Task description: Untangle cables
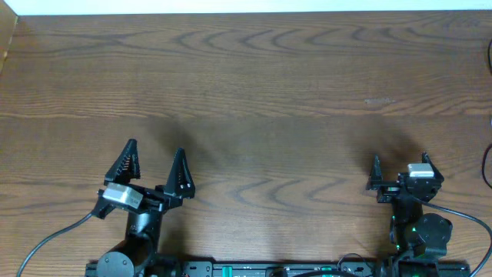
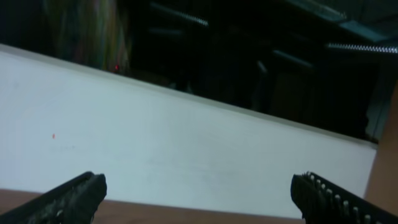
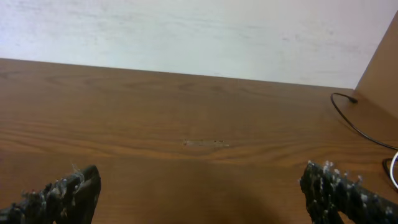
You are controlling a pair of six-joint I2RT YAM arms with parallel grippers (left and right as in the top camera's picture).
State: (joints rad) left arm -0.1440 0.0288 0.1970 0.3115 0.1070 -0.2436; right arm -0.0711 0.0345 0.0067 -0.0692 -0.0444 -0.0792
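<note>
- Left gripper (image 1: 154,168): jaws spread wide with nothing between them, sitting at the near left of the table (image 1: 254,85)
- In its own wrist view the left gripper (image 2: 199,200) shows two dark fingertips (image 2: 69,198) at the lower corners; past them there is only a white wall (image 2: 186,143) with darkness above it
- Right gripper (image 1: 400,163): jaws also apart and empty, at the near right of the table
- In the right wrist view the right gripper (image 3: 202,200) points across bare wood towards the wall (image 3: 186,31); a pale scuff (image 3: 205,144) lies on the table ahead of it, well apart from the fingertips
- Cables: they lie at the far right edge of the table, to the right of the right gripper and touching neither gripper
- Black cord (image 3: 348,124): it curves from a small plug end near the side panel (image 3: 380,68) and runs off the right edge of the view; overhead, a dark arc (image 1: 484,165) shows at the table's right edge, level with the right gripper
- White cord (image 3: 392,171): only a short loop shows at the right edge, just beside the black cord; whether the two cross cannot be told
- The left gripper is well apart from the cables, with the whole width of the table between them
</note>
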